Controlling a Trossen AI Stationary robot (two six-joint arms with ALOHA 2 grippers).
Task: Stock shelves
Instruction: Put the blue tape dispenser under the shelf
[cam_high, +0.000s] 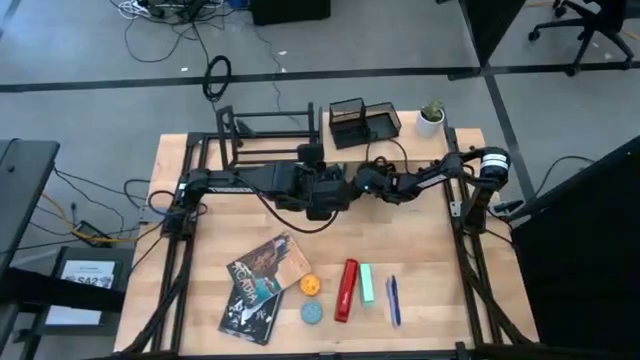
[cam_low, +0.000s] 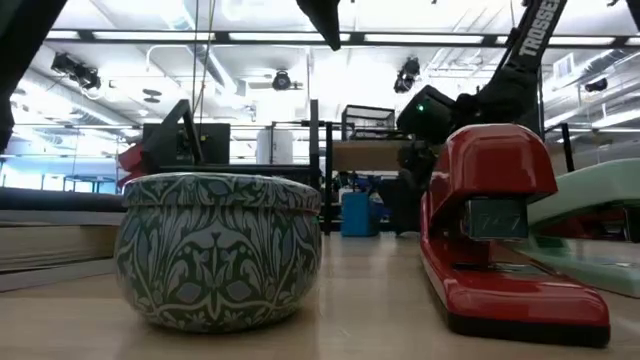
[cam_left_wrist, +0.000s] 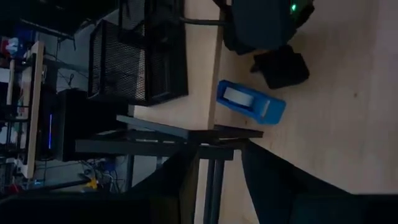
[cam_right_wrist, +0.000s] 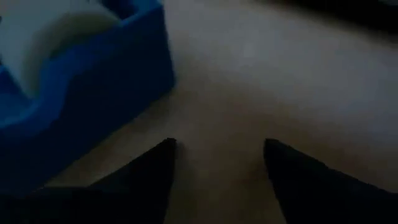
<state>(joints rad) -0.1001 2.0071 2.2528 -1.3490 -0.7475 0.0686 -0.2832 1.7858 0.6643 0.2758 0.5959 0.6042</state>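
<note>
At the bench's (cam_high: 420, 270) far edge, the black metal-tube rack (cam_high: 262, 128) stands left of the black mesh organizer box (cam_high: 362, 120). The blue tape dispenser (cam_left_wrist: 250, 102) lies near the box, apparently just beside the right tool (cam_right_wrist: 217, 155).

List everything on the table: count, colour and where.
rack: one, black, back left.
mesh organizer: one, black, back centre.
potted plant: one, white pot, back right.
tape dispenser: one, blue, mid-table near both grippers.
books: two, dark covers, front left.
orange disc: one, orange, front centre.
patterned tin: one, green-white, front centre.
stapler: one, red, front centre.
second stapler: one, mint green, beside stapler.
pens: two, blue, front right.
left gripper: one, dark, open, mid-table.
right gripper: one, dark, open, beside tape dispenser.
</note>
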